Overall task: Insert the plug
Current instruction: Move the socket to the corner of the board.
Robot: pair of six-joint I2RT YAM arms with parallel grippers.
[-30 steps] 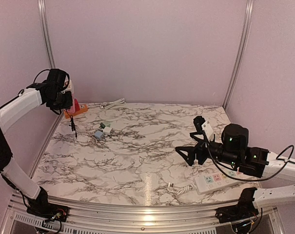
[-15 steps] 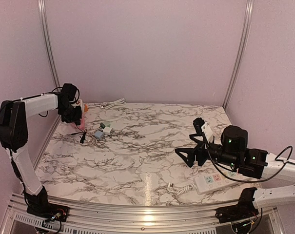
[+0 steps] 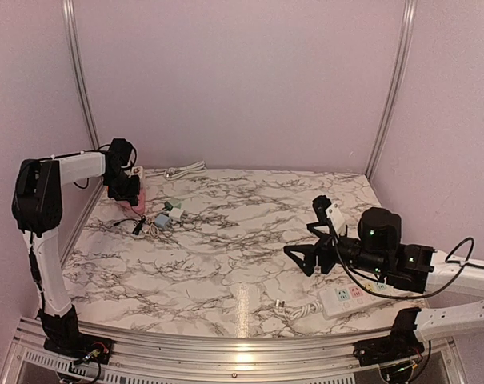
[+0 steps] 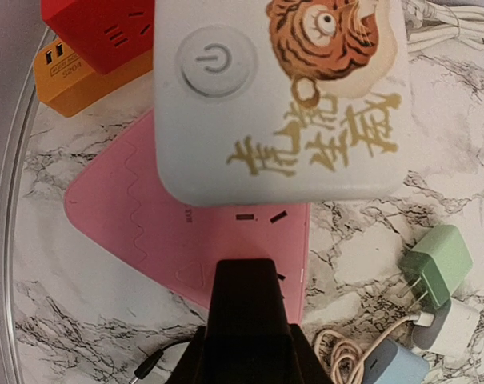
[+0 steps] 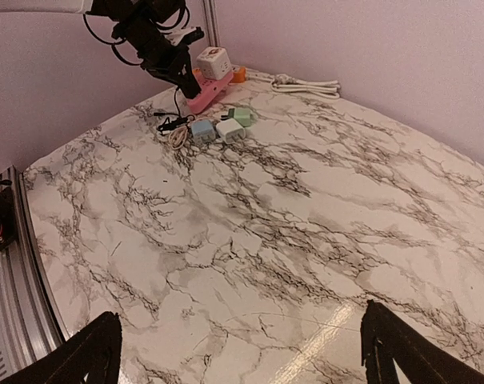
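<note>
While the left gripper [image 3: 130,189], upper left of the top view, is pinched narrow on what looks like the black plug [image 4: 243,282] at the slots of the pink strip [image 4: 138,228], it doesn't look seated yet, so insertion remains; right gripper [image 3: 303,230] wide, empty, lower right.

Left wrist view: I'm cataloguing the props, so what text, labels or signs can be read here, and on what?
Power symbol, a circle with a stroke: on the round button of the white block.
Gold Chinese characters under the tiger picture, same block: too stylised to read.
Small print on the pink power strip and orange block: too small to read.
</note>
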